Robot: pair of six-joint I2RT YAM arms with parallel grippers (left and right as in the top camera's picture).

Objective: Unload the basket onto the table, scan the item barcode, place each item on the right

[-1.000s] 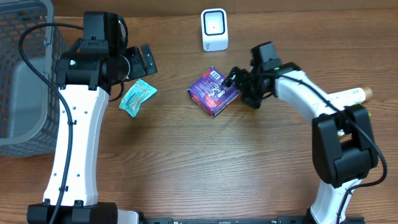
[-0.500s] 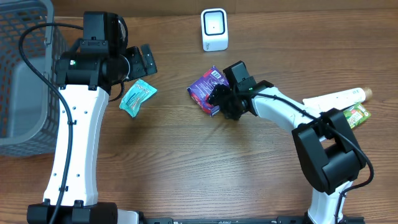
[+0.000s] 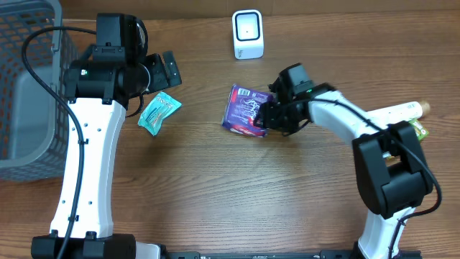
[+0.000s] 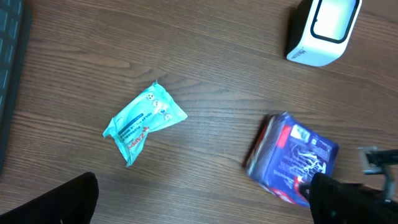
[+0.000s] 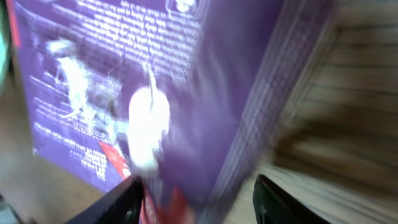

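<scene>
The item is a purple packet (image 3: pixel 246 111) with white print, tipped up on the table's middle; it also shows in the left wrist view (image 4: pixel 295 158). It fills the blurred right wrist view (image 5: pixel 186 81). My right gripper (image 3: pixel 269 115) is at its right edge, the jaws half open with the packet between them (image 5: pixel 202 199). The white scanner (image 3: pixel 248 34) stands at the back, its window facing up. Hanging high over the left side, my left gripper (image 3: pixel 162 72) is open and holds nothing (image 4: pixel 205 202).
A teal sachet (image 3: pixel 158 112) lies left of the packet (image 4: pixel 144 121). A grey mesh basket (image 3: pixel 29 86) stands at the far left. A white tube (image 3: pixel 395 111) and a green pack (image 3: pixel 415 129) lie at the right, behind my right arm.
My right gripper swung in onto the purple packet and partly closed. The packet turned and tipped up, shifting slightly right. The left arm has not moved.
</scene>
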